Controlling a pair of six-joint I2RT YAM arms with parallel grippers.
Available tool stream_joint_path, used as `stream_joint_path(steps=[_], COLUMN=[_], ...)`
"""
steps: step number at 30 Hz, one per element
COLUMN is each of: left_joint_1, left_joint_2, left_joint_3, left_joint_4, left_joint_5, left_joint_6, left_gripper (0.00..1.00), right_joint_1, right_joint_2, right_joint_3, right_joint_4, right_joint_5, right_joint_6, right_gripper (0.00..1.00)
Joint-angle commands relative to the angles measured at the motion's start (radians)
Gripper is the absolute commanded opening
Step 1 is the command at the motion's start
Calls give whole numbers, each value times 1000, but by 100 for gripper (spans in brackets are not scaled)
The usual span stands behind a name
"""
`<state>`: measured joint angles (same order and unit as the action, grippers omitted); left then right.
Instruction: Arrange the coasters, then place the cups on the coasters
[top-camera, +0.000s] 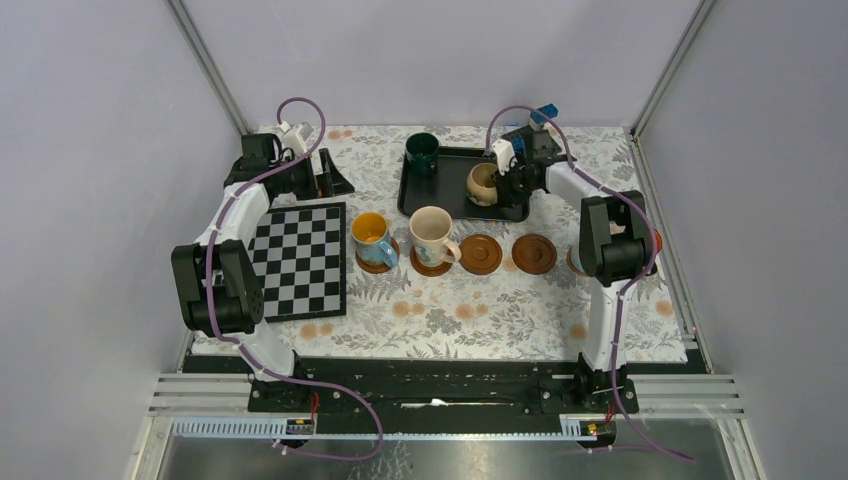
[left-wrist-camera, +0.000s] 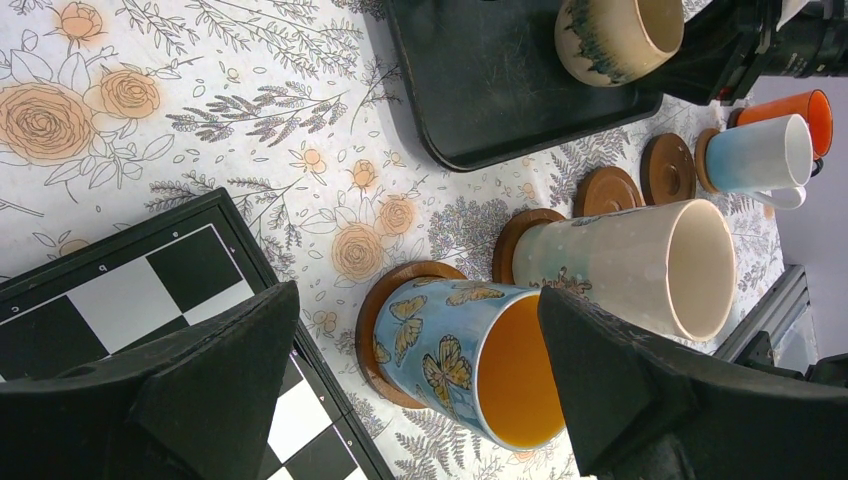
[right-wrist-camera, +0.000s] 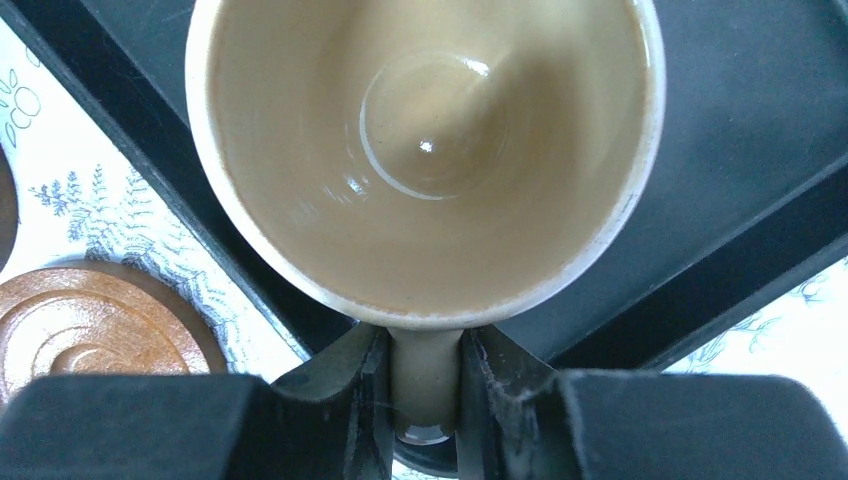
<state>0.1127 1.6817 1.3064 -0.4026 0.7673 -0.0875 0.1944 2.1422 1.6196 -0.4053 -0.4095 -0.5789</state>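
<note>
- The right pincer (right-wrist-camera: 425, 400) is clenched on the handle of the beige cup (right-wrist-camera: 420, 150), which sits on the black tray (right-wrist-camera: 740, 150) straight ahead of its fingers.
- The thin handle could let the cup swing, so a slow, level, straight lift until the base clears the tray rim seems wise.
- Two bare coasters (top-camera: 481, 253) lie behind the pincer, toward the robot's base; either would serve.
- The tall cream cup (top-camera: 432, 235) stands just left of them and could be knocked.
- The left pincer (top-camera: 335, 182) is released, wide open and empty, well apart.
</note>
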Motion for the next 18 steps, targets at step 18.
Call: stream_joint_path(steps=[18], left_joint_1=[7], left_joint_2=[-81], left_joint_3=[-20], left_joint_4=[16], left_joint_5=[41], left_joint_6=[30], left_gripper=[99], right_joint_1=[-6], right_joint_2=[-597], right_joint_3=[-520], right_joint_4=[429], right_joint_5=[73], right_joint_6=[384], right_gripper=[0])
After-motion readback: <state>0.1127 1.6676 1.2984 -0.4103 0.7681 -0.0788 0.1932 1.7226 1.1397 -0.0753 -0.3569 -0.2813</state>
